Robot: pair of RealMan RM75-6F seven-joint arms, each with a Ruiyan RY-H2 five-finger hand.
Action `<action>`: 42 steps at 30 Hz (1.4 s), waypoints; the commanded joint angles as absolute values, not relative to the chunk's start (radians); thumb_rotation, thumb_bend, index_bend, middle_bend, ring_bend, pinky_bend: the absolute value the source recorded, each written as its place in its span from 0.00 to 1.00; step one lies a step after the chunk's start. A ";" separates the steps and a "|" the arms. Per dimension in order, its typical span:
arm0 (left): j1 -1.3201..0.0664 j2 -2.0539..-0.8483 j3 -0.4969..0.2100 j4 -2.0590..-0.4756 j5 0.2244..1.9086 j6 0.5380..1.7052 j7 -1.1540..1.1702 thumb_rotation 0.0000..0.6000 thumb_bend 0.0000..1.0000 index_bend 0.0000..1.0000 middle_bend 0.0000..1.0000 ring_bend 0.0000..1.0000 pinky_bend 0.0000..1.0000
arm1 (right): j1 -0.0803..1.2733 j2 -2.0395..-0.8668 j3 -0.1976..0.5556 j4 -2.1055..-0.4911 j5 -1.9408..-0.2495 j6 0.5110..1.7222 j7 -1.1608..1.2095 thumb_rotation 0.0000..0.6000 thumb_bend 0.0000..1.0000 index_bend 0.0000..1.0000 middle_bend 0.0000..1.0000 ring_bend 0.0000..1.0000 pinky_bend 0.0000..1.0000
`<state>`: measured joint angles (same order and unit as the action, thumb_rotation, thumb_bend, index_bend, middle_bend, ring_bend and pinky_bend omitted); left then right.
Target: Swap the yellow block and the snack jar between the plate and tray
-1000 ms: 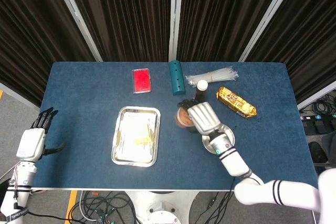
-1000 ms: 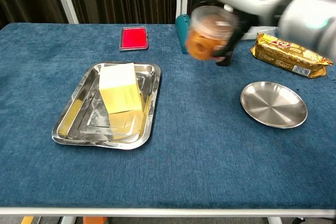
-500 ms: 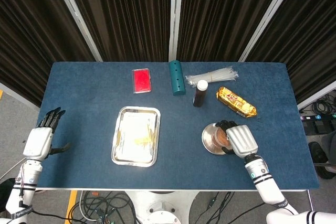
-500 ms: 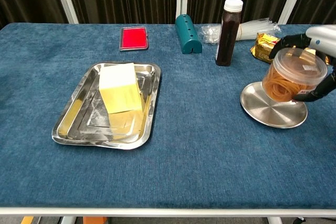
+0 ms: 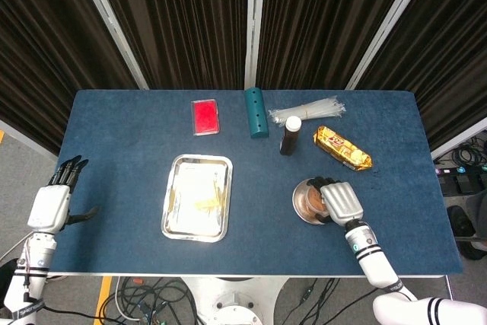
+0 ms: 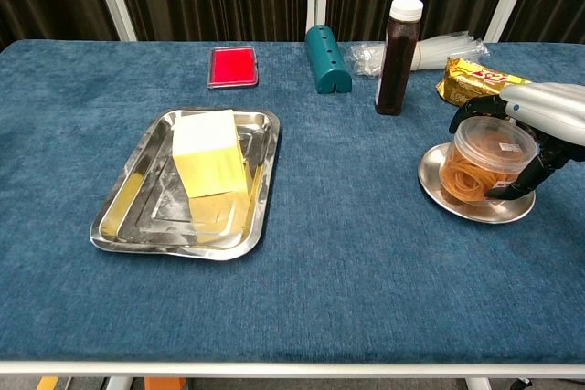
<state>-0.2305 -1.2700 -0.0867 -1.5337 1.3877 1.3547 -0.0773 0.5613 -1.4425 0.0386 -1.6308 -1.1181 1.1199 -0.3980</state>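
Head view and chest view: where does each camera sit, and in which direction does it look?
Head view: high above the near table edge, looking steeply down; shows the tray, both arms, the left hand off the table and the right hand around the snack jar.
Chest view: low at the near edge, looking across toward the curtains; only the right hand shows.
Shared: tray, yellow block, jar, plate, bottle.

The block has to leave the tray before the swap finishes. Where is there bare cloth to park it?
A bare patch lies between the tray and the plate, running to the table's near edge. The cloth left of the tray is free too. The back edge is crowded: red case, teal holder, bottle, snack packet. The right hand holds the snack jar on the plate.
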 commanded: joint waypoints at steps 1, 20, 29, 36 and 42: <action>-0.228 -1.269 -0.086 -1.532 1.387 1.355 -0.081 1.00 0.13 0.08 0.02 0.00 0.19 | 0.560 -1.441 0.043 -1.632 -1.115 1.113 -0.401 1.00 0.17 0.21 0.27 0.15 0.25; -0.194 -1.241 -0.096 -1.554 1.385 1.406 -0.073 1.00 0.13 0.08 0.02 0.00 0.19 | 0.478 -1.295 0.053 -1.773 -1.202 1.206 -0.329 1.00 0.05 0.00 0.05 0.00 0.02; -0.140 -1.209 -0.049 -1.608 1.462 1.481 -0.057 1.00 0.13 0.09 0.04 0.00 0.19 | 0.216 -1.199 -0.033 -1.793 -1.375 1.591 -0.283 1.00 0.00 0.00 0.01 0.00 0.00; -0.115 -1.224 -0.023 -1.598 1.484 1.502 0.001 1.00 0.13 0.09 0.05 0.00 0.19 | 0.064 -1.235 -0.049 -1.662 -1.346 1.695 -0.141 1.00 0.00 0.00 0.00 0.00 0.00; -0.114 -1.246 -0.030 -1.585 1.489 1.511 0.048 1.00 0.13 0.09 0.05 0.00 0.18 | 0.045 -1.267 -0.023 -1.608 -1.333 1.670 -0.132 1.00 0.00 0.00 0.00 0.00 0.00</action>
